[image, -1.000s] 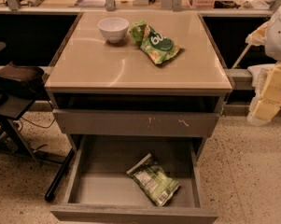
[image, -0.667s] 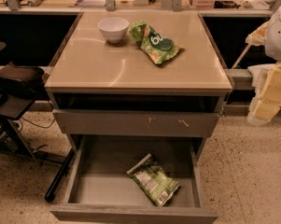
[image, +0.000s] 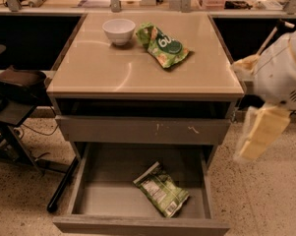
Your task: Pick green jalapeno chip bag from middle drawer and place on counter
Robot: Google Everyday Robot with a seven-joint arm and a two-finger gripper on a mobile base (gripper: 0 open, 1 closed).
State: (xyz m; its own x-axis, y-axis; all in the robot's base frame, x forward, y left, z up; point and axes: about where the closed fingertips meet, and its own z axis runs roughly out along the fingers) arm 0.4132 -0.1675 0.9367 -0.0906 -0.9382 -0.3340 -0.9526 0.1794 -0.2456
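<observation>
Right now we see the green jalapeno chip bag (image: 161, 190) lying flat on the grey floor of the middle drawer (image: 105, 198), which stands pulled open well below the worktop (image: 137, 70) and out in front of it. The bag lies right of the drawer's middle, crumpled, with its white printed panel and barcode facing up, slanting from upper left to lower right; nothing touches it. Between the open drawer and the worktop sits a grey drawer front with pale scratch marks (image: 137, 130). On the worktop, towards its far edge, rest 1 white bowl (image: 119, 31) and, just right of it, 1 other green bag (image: 163, 45) with a dark round logo; the 2 are close together, though we cannot tell whether they touch. Our pincer (image: 253, 144) hangs off the worktop's right side, higher than its surface and well apart from the chip bag, under the white arm (image: 282, 73). The pincer is fully open, and we see no object in its hold. Left of the worktop stands a dark chair (image: 17, 80)
</observation>
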